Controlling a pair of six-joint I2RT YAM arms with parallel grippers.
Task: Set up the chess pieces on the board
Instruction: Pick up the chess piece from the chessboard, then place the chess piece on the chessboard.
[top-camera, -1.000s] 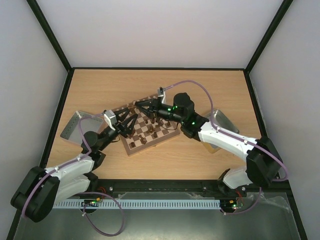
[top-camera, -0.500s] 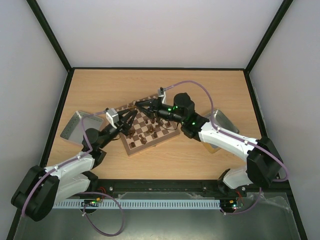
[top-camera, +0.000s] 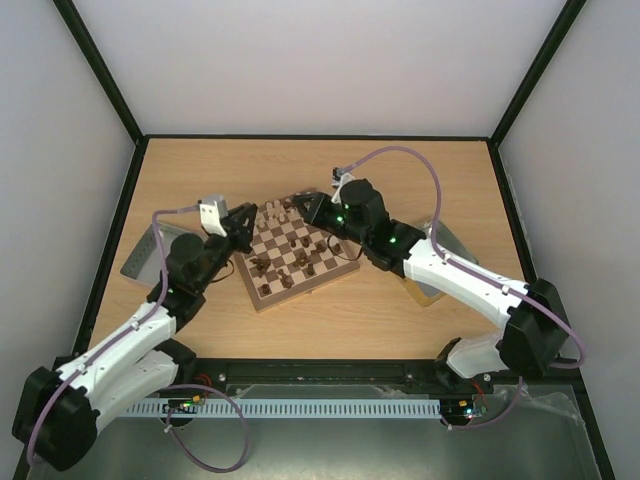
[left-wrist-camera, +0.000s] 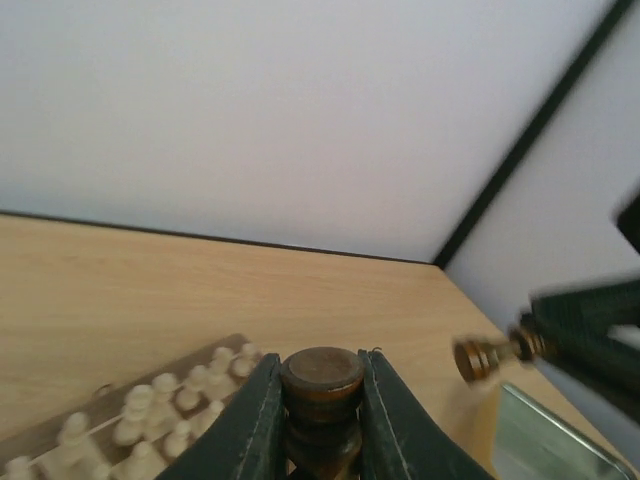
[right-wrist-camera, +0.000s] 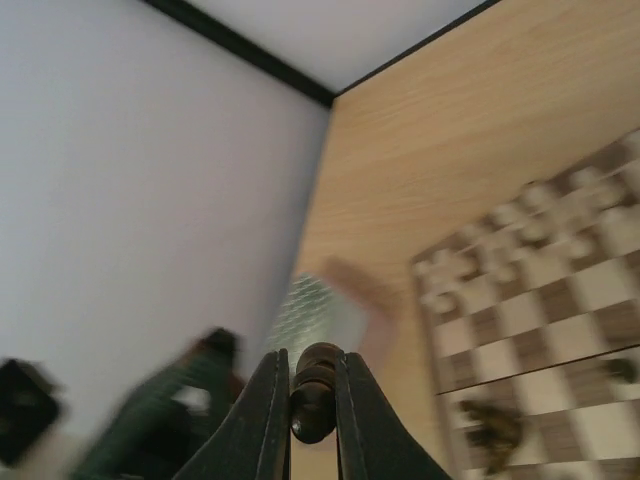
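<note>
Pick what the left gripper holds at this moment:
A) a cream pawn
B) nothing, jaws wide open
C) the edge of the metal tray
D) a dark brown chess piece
D: in the left wrist view, the left gripper is clamped on a dark brown chess piece that sits between its two fingers.

Free board (top-camera: 290, 246) squares between cream pieces (top-camera: 280, 212) and dark pieces (top-camera: 264, 265)

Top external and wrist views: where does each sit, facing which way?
Top external: overhead from behind, looking down on the board, left arm and right arm.
Left wrist: on the left gripper, shut on a dark piece, facing the far right corner.
Right wrist: on the right gripper, shut on another dark piece, facing left.
Shared: each wrist view shows the opposite arm, blurred.
</note>
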